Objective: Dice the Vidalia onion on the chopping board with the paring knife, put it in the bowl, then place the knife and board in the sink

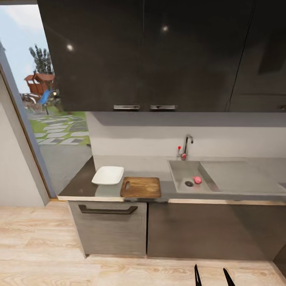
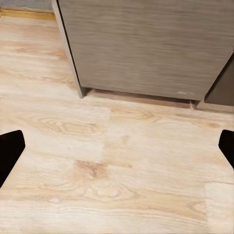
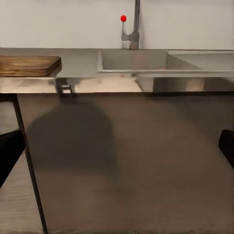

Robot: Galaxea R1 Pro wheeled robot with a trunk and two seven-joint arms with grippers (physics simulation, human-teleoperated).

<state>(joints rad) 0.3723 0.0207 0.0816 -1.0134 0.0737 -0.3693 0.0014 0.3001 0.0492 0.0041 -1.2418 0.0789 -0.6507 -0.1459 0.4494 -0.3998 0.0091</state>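
Note:
The pinkish Vidalia onion [image 1: 197, 180] lies in the grey sink [image 1: 180, 171] beside the round drain. To the left, the brown chopping board [image 1: 141, 187] rests at the front edge of the countertop [image 1: 151, 166], with the white square bowl [image 1: 108, 175] just left of it. The board [image 3: 27, 65] and sink [image 3: 134, 61] also appear in the right wrist view. The paring knife is out of view. My right gripper [image 1: 212, 276] is low before the cabinets, open and empty [image 3: 117, 146]. My left gripper [image 2: 117, 146] is open over the wooden floor.
A chrome tap [image 1: 186, 145] with a red knob stands behind the sink, and a flat drainboard [image 1: 238, 176] lies to its right. Dark wall cabinets [image 1: 151, 55] hang above. A drawer front with a black handle [image 1: 107, 209] sits under the bowl. A glass door [image 1: 47, 119] is at left.

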